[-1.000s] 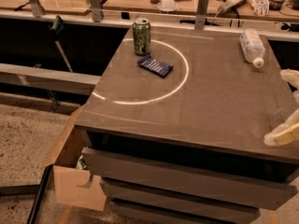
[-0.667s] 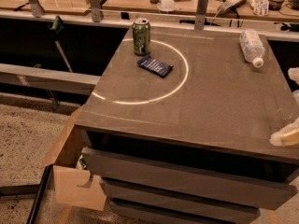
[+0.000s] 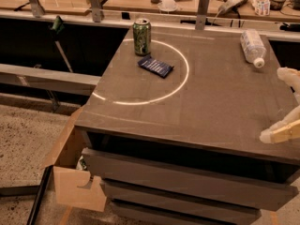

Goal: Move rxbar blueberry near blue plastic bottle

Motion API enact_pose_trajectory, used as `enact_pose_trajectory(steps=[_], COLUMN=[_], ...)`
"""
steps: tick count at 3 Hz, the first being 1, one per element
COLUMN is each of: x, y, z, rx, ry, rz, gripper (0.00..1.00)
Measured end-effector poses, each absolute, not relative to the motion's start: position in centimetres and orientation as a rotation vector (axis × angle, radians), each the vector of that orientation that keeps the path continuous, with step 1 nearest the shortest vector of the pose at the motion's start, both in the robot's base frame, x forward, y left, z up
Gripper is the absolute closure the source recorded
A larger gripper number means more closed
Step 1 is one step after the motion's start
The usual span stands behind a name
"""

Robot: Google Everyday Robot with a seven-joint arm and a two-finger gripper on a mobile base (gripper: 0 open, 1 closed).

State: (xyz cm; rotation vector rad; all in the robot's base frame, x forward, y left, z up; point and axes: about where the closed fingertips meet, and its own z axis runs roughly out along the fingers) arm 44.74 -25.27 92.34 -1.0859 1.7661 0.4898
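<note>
The rxbar blueberry [image 3: 156, 66], a flat dark navy bar, lies on the grey table inside a bright ring of light, just right of and in front of a green soda can [image 3: 141, 36]. The blue plastic bottle [image 3: 251, 47], clear with a white cap, lies on its side at the table's far right. My gripper [image 3: 273, 105] hangs at the right edge of the view over the table's near right corner. It is open and empty, far from the bar and well in front of the bottle.
The grey table top [image 3: 220, 102] sits on stacked drawers. An open cardboard box [image 3: 70, 172] stands on the floor at its left front. A cluttered wooden bench [image 3: 187, 3] with metal posts runs behind the table.
My gripper has shifted only slightly at the right edge of the view. The bar, can and bottle have not moved.
</note>
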Motion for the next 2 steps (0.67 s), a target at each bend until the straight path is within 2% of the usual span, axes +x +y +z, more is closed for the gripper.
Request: enact_pose_trajectory(steps=[2], x=[48.4], y=[-14.3], z=[90.3], rx=[-1.02], ry=[1.732], rz=[0.505], gripper=[0.0])
